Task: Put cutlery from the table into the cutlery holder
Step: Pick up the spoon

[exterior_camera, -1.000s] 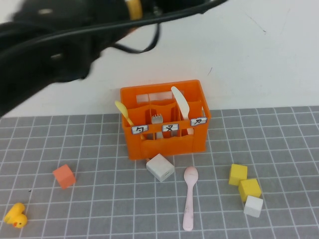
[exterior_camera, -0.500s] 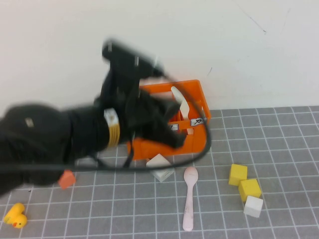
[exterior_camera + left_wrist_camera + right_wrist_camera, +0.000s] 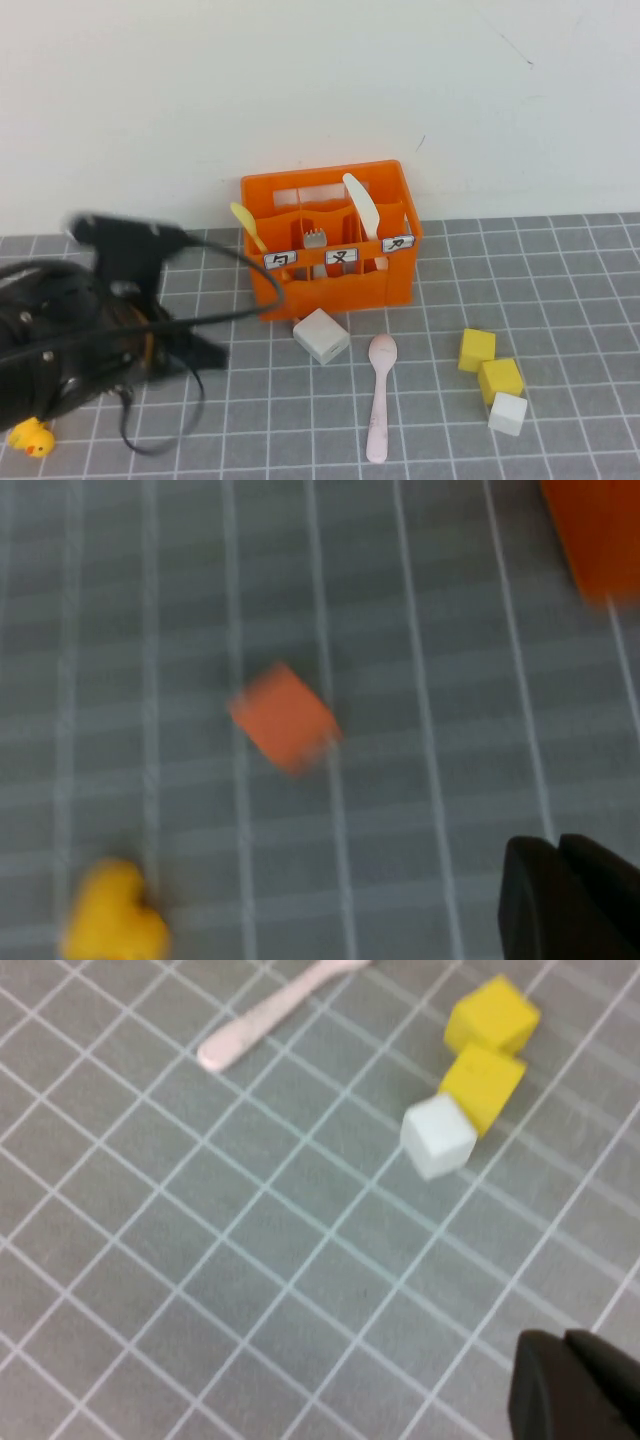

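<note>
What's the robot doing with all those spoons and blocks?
It is tidying cutlery into the orange crate. The white knife already stands in the crate, but the pink spoon lies on the table in front of it. The left tool is shut and empty, low over the table near an orange block. The right tool is shut too, away from the yellow and white blocks.

Five blocks (image 3: pixel 491 378), two spoons (image 3: pixel 378 398), one knife (image 3: pixel 361 205).
</note>
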Controlling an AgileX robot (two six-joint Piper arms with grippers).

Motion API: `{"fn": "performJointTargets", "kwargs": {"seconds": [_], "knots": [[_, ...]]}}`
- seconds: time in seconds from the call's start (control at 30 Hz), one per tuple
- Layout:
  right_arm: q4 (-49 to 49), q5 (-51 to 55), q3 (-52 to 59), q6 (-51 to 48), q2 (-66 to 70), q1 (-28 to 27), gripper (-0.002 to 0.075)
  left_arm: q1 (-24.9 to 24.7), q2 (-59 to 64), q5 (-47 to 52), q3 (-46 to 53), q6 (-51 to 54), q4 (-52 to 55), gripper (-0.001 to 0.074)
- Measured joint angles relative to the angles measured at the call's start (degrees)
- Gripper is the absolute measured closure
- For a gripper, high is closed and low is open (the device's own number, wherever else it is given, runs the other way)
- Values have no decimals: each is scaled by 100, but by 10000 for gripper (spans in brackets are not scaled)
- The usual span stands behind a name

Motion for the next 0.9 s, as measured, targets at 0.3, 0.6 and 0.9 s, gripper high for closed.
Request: {"fn": "performJointTargets", "kwargs": {"seconds": [0.3,0.6,0.9], "knots": [[-511,-473,-550,989,1603,888,728,-11,-283,384,20,3658,-3530,735],[-895,-1516,-1799,2522,3564,3397,728,-11,-1639,633,173,4314,-3735,735],[-884,-1860,-3291,2626,6043,4414,728,-11,-2764,399,788,4279,-3138,735]]}}
